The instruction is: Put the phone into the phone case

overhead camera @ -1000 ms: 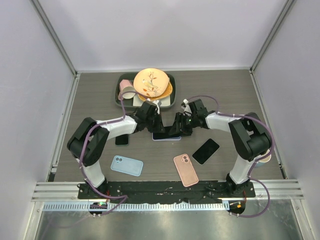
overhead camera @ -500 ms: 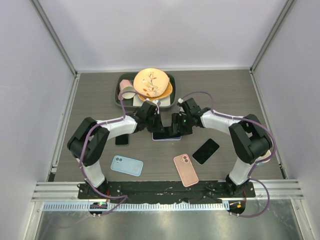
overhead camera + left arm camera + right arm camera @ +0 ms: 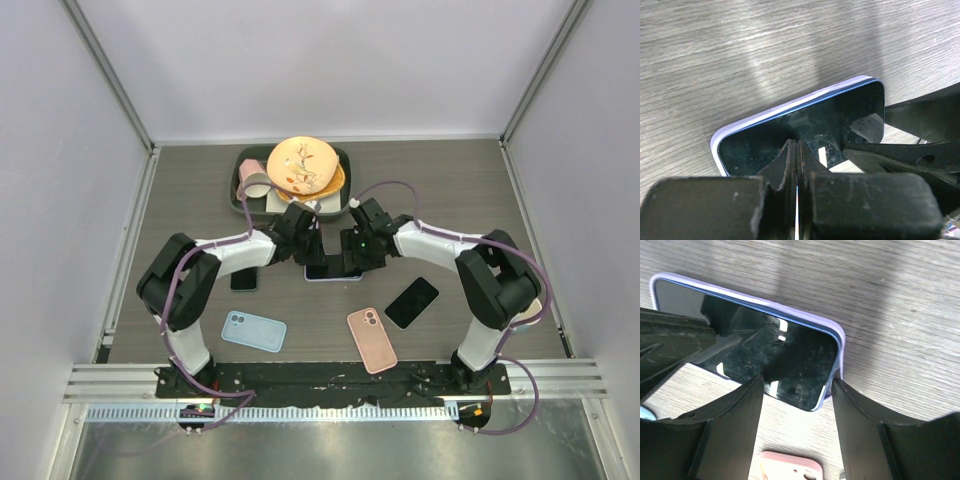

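Note:
A dark-screened phone (image 3: 333,271) lies in a lavender phone case (image 3: 790,104) at the table's centre, its blue rim showing inside the case lip (image 3: 839,340). My left gripper (image 3: 307,247) is shut, and its closed tips (image 3: 797,145) rest on the phone's screen (image 3: 840,117). My right gripper (image 3: 352,256) is open over the phone's other end (image 3: 790,360). One finger (image 3: 737,415) is over the screen side, and the other finger (image 3: 855,410) is just outside the case corner.
A second black phone (image 3: 412,302) lies to the right and another (image 3: 243,279) under the left arm. A pink case (image 3: 371,340) and a blue case (image 3: 253,331) lie nearer the bases. A tray (image 3: 243,198) of plates and a cup stands behind.
The right gripper has opened wider and turned over the phone. The left gripper stays shut on the screen.

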